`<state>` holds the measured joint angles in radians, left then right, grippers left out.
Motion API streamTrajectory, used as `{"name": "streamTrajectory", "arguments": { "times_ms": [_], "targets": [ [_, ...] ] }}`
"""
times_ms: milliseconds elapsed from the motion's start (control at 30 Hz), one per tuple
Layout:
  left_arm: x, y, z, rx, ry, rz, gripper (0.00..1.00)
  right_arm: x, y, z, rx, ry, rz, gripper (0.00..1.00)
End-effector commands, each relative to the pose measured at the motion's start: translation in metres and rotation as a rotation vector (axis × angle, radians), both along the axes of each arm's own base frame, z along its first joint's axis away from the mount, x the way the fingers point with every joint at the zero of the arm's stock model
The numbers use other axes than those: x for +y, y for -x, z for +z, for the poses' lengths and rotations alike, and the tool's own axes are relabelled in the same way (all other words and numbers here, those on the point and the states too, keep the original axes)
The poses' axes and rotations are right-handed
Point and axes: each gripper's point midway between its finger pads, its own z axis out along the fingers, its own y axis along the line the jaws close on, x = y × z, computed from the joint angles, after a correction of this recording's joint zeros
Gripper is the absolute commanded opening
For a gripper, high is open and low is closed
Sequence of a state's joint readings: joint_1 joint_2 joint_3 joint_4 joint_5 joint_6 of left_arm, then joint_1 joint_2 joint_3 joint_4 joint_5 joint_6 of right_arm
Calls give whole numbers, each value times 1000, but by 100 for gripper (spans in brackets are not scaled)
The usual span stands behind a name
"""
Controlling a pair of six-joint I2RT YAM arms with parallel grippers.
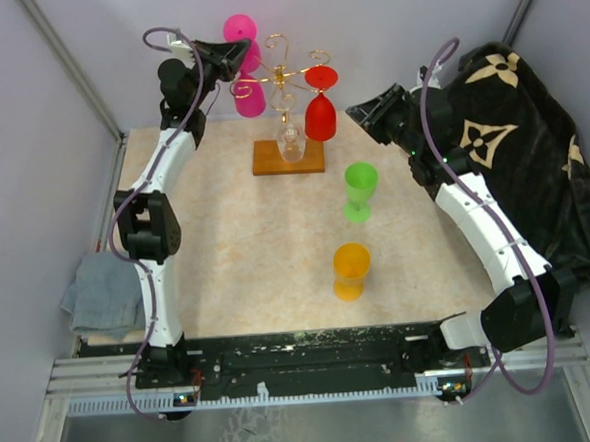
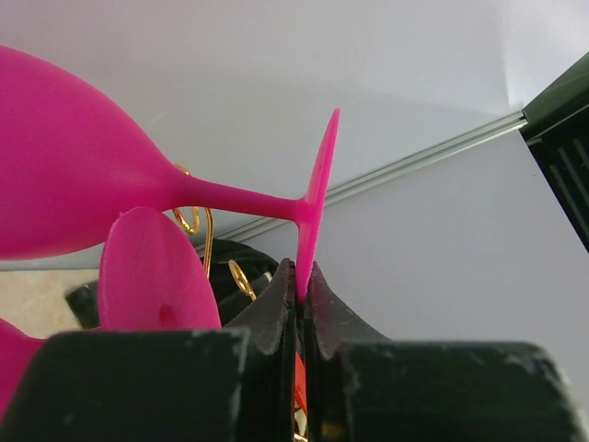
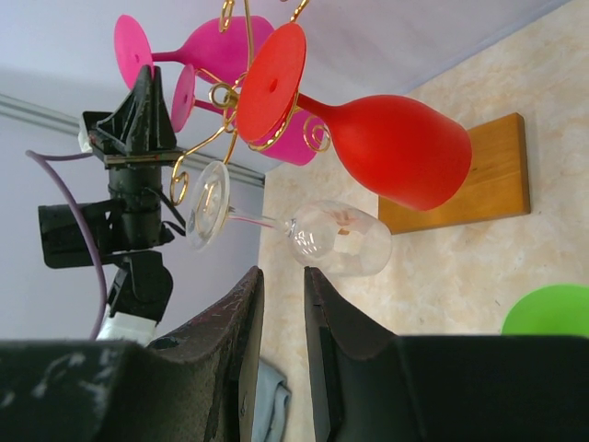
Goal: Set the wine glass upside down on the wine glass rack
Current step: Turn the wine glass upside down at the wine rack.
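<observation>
- The left jaws are pinching shut on the edge of the thin foot disc of the pink wine glass [image 2: 74, 166]. It is hanging bowl-down and foot-up at the left side of the wine glass rack [image 1: 282, 73], above the desk's far edge.
- Gripping the foot's edge is leaving the stem bare, probably so that it can slide into a scroll arm. Whether it is seated there cannot be told.
- The right jaws are standing narrowly apart on nothing, hovering right of the rack, seemingly to leave it free.
- The rack's thin gold wire is curling into scrolls over a flat orange-brown wooden base [image 1: 269, 163].
- A second pink glass [image 1: 251, 101], a red glass [image 1: 320, 117] and a clear glass [image 1: 290, 141] are hanging upside-down from it.
- The coloured glasses are looking matte and opaque, like plastic.
- A green glass [image 1: 359, 190] and an orange glass [image 1: 350, 270] are standing upright on the speckled beige desk [image 1: 228, 265].
</observation>
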<state>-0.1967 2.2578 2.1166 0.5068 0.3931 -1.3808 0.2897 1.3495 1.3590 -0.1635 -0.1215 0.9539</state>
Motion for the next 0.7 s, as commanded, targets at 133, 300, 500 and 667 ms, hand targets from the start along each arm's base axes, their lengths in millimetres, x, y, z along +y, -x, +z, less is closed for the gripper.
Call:
{"name": "streamTrajectory", "arguments": {
  "times_ms": [133,300,500,667],
  "targets": [
    [8,23,59,-77,-39,49,1,-6,6,28,-84,-32,-3,25],
    [18,21,64,-29,-79,115,0,-5,6,27,-82,-33,-1,25],
    [25,22,70,0,-94,149,0,-6,7,26,-82,-38,-2,25],
    [25,23,71,13,-95,152,0,-5,8,26,-84,-43,-1,25]
  ]
}}
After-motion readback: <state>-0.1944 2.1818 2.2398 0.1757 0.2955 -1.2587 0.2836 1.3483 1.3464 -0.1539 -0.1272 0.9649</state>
